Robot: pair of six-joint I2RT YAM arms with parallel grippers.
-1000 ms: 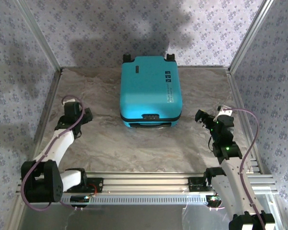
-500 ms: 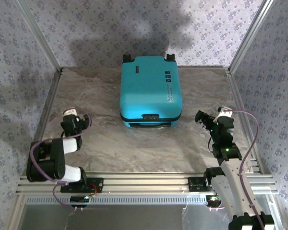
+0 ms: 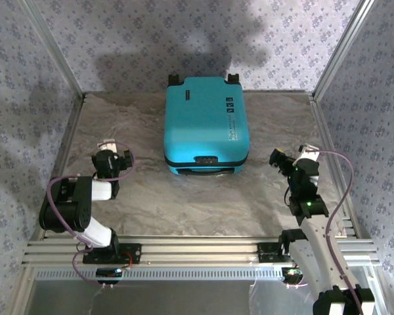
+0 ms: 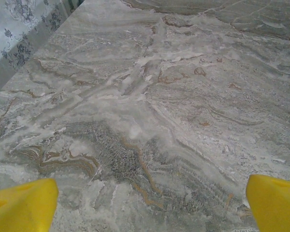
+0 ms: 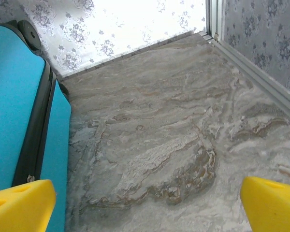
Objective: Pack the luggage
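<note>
Both jaws spread wide — turquoise luggage (image 3: 205, 121) closed, lying flat, black wheels

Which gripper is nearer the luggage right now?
The right gripper: it sits just off the right side of the luggage, whose turquoise shell fills the left of its wrist view. The left gripper stands farther off.

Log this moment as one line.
suitcase closed, flat on table | left end effector open, empty | right end effector open, empty, beside suitcase

Closed luggage (image 3: 206, 125) blocking back centre, bare table (image 3: 184, 203) open either side and in front, walls (image 3: 26, 98) hemming the edges.
</note>
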